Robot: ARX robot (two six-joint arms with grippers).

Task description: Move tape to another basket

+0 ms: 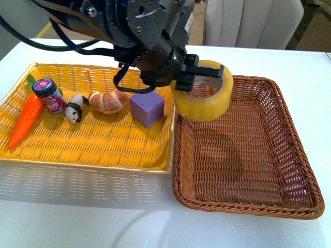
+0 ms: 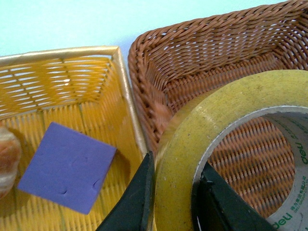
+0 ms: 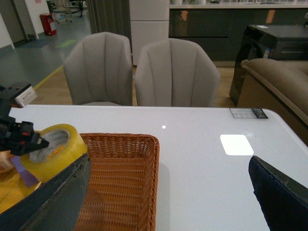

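My left gripper (image 1: 189, 77) is shut on the tape (image 1: 206, 98), a wide yellowish roll with a white printed core. It holds the roll in the air over the far left corner of the brown wicker basket (image 1: 289, 134), right by the rim it shares with the yellow basket (image 1: 88, 150). In the left wrist view the fingers (image 2: 137, 202) pinch the tape's wall (image 2: 207, 125), one outside and one inside the core, above the brown basket (image 2: 192, 48). My right gripper (image 3: 168, 197) is open and empty, above the white table beside the brown basket (image 3: 130, 168); the tape (image 3: 53, 151) shows there too.
The yellow basket holds a purple foam cube (image 1: 147, 108), a croissant (image 1: 107, 101), a small panda figure (image 1: 75, 109), a drinks can (image 1: 49, 95) and a toy carrot (image 1: 26, 120). The purple cube (image 2: 67, 166) lies close to the tape. Two grey chairs (image 3: 139, 72) stand behind the table.
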